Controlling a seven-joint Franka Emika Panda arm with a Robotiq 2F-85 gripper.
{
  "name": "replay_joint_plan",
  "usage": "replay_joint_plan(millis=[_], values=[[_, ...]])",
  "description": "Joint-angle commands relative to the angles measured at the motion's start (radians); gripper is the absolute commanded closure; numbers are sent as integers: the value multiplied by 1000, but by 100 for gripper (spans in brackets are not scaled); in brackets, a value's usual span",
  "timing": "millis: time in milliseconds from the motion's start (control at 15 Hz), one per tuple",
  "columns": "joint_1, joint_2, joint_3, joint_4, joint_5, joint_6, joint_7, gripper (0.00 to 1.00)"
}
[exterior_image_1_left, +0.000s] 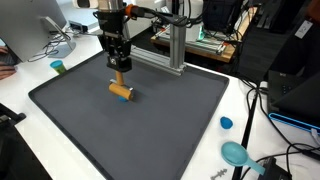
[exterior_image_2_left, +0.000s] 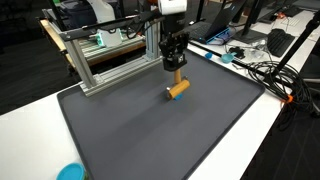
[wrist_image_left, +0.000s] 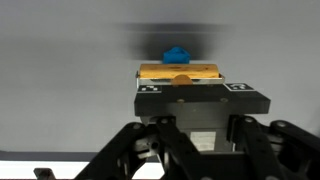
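My gripper (exterior_image_1_left: 119, 72) (exterior_image_2_left: 176, 70) hangs over the far middle of the dark mat (exterior_image_1_left: 150, 135) (exterior_image_2_left: 140, 135). It is shut on a small roller's wooden handle (exterior_image_1_left: 118, 79) (exterior_image_2_left: 177, 78) that points straight down. Right under the handle lies the roller's wooden cylinder (exterior_image_1_left: 122, 93) (exterior_image_2_left: 178, 90) on its side. In the wrist view the cylinder (wrist_image_left: 160, 72) shows as a tan bar across the gripper (wrist_image_left: 180, 82), with a small blue piece (wrist_image_left: 177, 52) just beyond it. The fingertips are hidden behind the gripper body there.
An aluminium frame (exterior_image_1_left: 172, 45) (exterior_image_2_left: 110, 55) stands along the mat's far edge, close behind the gripper. A blue lump (exterior_image_1_left: 226, 123), a teal scoop (exterior_image_1_left: 236, 153) (exterior_image_2_left: 70, 172) and a small green cup (exterior_image_1_left: 58, 67) sit on the white table. Cables (exterior_image_2_left: 265, 75) lie beside the mat.
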Motion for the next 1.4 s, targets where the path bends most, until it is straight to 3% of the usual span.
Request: replay_joint_plan(millis=[0, 400, 733, 933, 1333], values=[[-19, 54, 0, 15, 19, 26, -12, 78], [-36, 56, 20, 6, 74, -13, -36, 78], [-3, -18, -7, -78, 18, 176, 23, 78], [9, -54, -6, -125, -15, 201, 23, 78], [5, -129, 51, -170, 42, 97, -51, 78]])
